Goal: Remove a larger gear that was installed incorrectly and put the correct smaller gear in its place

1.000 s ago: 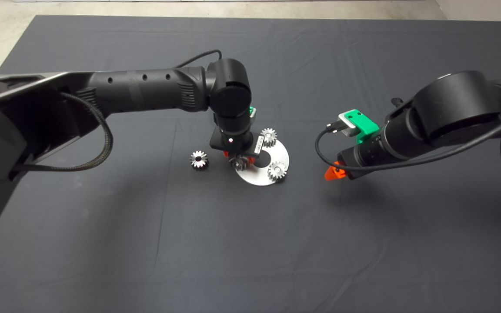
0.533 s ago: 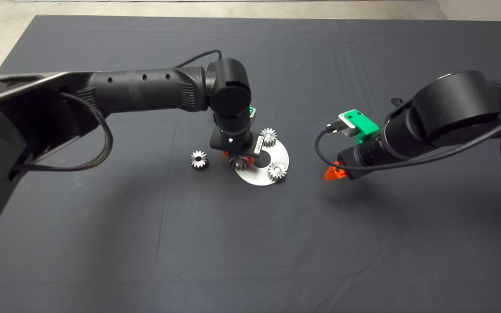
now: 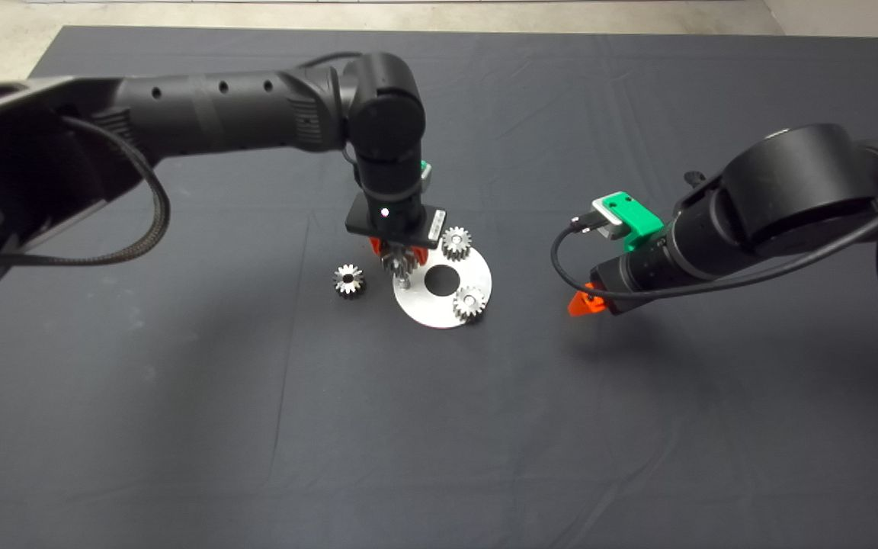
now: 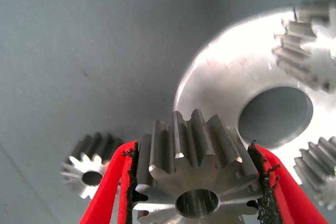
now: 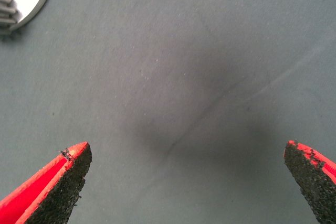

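Gears, four: two on your round plate (image 3: 439,309), one loose smaller gear (image 3: 348,280) beside it, one larger gear (image 4: 197,174) clamped in left gripper (image 4: 195,182) above the plate's edge. Right gripper (image 5: 189,182) gapes wide, holding nothing.

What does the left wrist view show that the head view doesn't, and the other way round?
Only the left wrist view shows the black pads of the left hand pressed on the teeth of the silver metal larger gear.

Only the head view shows the right hand hovering open beside the round silver plate.

Both show the plate and the small silver gear lying on the dark mat.
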